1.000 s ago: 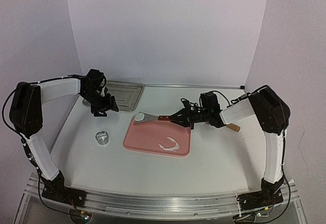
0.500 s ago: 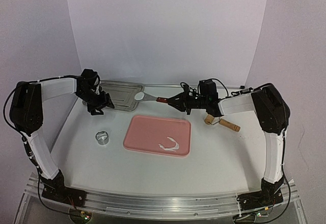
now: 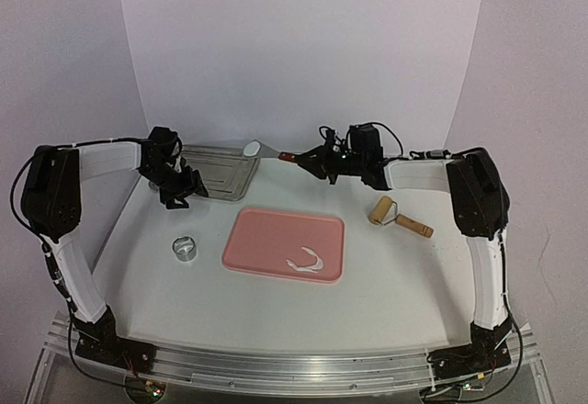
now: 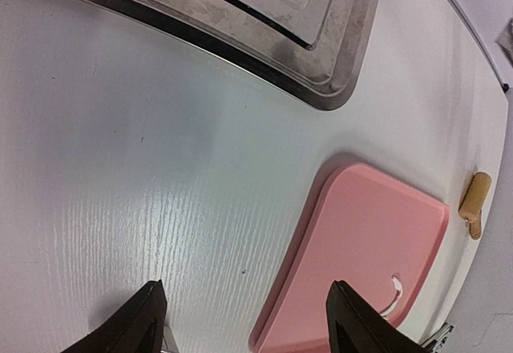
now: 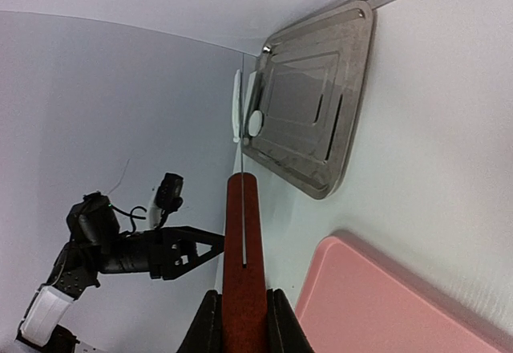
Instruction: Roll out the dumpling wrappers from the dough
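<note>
2 wrappers; 1 ea: spatula (image 3: 274, 154), steel tray (image 3: 223, 173), pink board (image 3: 274, 237), ring cutter (image 3: 186, 249), roller (image 3: 383, 211), scrap strip (image 3: 299, 265).

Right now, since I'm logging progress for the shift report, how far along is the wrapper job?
Done: two wrappers are cut and off the pink mat, where only a scrap strip lies; the roller and ring cutter sit aside. In hand: the right gripper holds a spatula carrying one wrapper over the far corner of the metal tray. Remaining: setting it down. The left gripper hangs open, empty, beside the tray.

Left wrist view's edges crop the metal tray (image 4: 321, 48) and pink board (image 4: 361, 257).
</note>
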### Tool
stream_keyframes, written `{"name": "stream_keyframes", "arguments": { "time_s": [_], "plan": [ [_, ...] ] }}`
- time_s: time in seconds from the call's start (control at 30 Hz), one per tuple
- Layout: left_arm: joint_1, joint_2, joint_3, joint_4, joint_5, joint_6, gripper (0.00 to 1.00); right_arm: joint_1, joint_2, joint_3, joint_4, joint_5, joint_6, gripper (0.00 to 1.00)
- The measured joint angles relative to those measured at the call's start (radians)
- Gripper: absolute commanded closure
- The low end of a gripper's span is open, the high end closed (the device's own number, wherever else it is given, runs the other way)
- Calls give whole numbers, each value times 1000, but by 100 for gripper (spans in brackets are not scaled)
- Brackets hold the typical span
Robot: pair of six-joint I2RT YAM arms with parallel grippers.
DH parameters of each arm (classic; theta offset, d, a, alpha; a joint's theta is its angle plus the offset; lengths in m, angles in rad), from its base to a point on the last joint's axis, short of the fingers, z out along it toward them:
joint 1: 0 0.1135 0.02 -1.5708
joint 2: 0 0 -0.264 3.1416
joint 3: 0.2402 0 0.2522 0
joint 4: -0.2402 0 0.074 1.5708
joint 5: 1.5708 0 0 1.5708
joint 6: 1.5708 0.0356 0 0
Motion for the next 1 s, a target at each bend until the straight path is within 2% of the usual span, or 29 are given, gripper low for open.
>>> {"name": "stream_keyframes", "arguments": {
  "time_s": [0.6, 1.0],
  "plan": [
    [0, 11, 0, 8, -1, 8, 30, 48, 199, 291, -253, 58, -190, 100],
    [0, 11, -1, 7, -1, 23, 30, 109, 271, 487, -529, 219, -449, 100]
  ]
}}
